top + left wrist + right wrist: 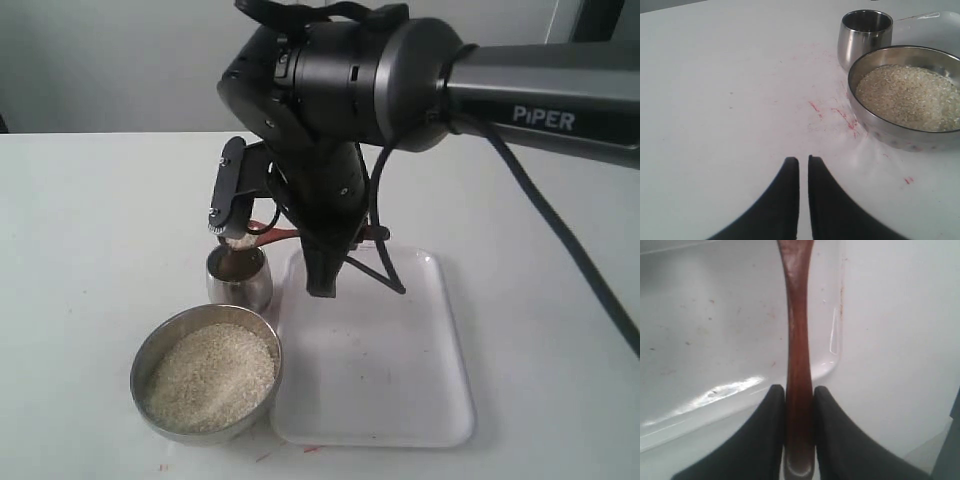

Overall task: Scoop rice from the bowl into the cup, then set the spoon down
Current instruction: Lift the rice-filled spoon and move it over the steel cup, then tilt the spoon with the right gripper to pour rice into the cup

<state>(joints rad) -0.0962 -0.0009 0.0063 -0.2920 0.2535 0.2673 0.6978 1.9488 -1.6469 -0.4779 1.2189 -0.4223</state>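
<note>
The small off-white uncooked rice (210,375) lies mostly as a pale heap in the wide round shiny steel bowl (138,365), which sits on the exterior camera's side of the right gripper. A few grains show at the oval head of the dark reddish-brown wooden spoon (798,335). That head hangs just over the mouth of the small rounded shiny steel cup (240,285).

The right gripper (799,390) is clamped on the spoon's slim handle, a black finger pressing each side. The head reaches out from it toward the cup.

As I read it, a scoop is being tipped into the cup, so the scooping is under way. How much rice the cup holds cannot be told, and setting the spoon down is not yet done.

Beneath the right gripper lies a white rectangular plastic tray (400,380). The left gripper (803,161) hovers over the white table (715,100), jaws nearly together and holding nothing. The bowl and cup stand ahead of it, well apart from it.

Count: one bowl, one cup, one spoon, one tray, two grippers.
</note>
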